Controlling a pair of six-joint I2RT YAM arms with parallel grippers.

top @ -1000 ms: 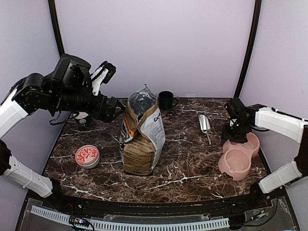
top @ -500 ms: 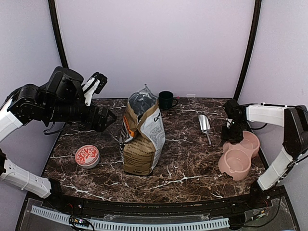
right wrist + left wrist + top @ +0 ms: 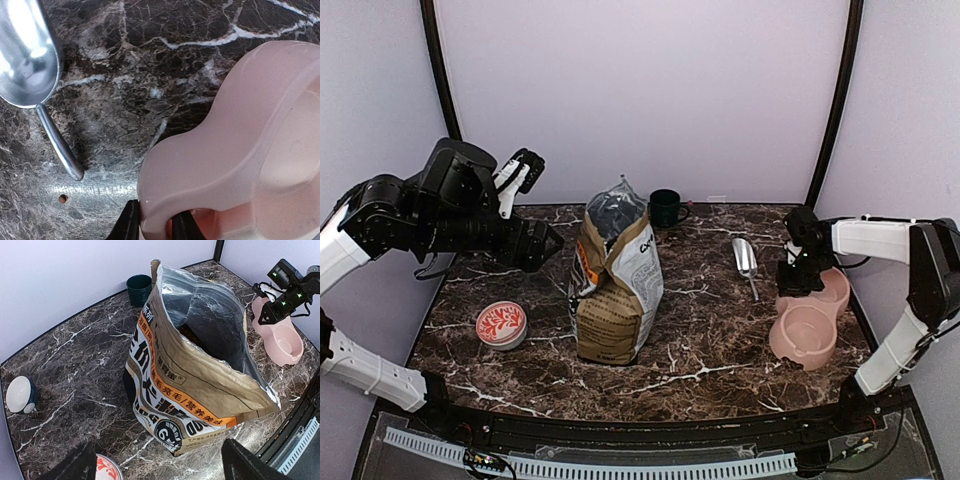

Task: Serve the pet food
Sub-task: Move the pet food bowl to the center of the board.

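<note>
Brown kibble in bag, near left end effector.

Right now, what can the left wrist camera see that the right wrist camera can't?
Only the left wrist camera shows the open paper bag with brown pet food inside, and the dark green mug. Only the right wrist camera shows the shiny metal scoop and one tiny brown crumb on the table. Both show the pink double bowl, the right pincer pinching its rim, and the dark marble table.
</note>
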